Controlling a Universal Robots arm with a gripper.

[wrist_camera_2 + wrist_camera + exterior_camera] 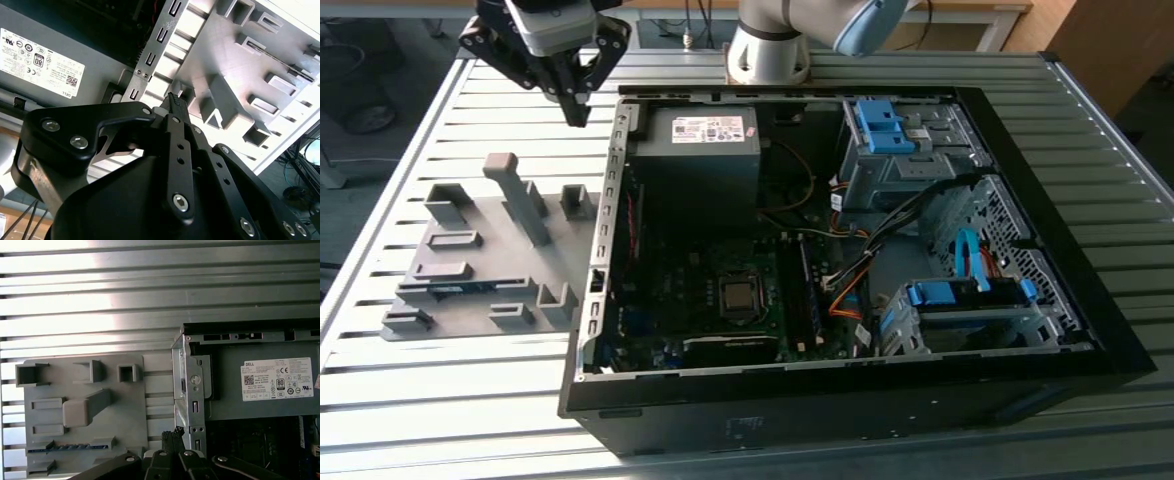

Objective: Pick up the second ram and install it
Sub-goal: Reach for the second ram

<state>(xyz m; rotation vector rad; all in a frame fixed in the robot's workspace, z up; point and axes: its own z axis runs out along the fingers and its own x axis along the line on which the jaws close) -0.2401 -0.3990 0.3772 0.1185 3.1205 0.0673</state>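
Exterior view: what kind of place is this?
Probably a robot lab or workshop: a robot arm stands on a slatted metal table that holds an open computer case and a grey parts holder.

Gripper [576, 112], jaws pressed together and empty, hangs above slatted worktop [400, 410] beside open computer case [854, 410]; second ram [456, 290] lies in grey fixture [507, 262], well apart.

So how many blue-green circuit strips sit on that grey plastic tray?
1: the slim blue-green circuit-board strip lies in a slot of the grey plastic tray; any more could be hidden.
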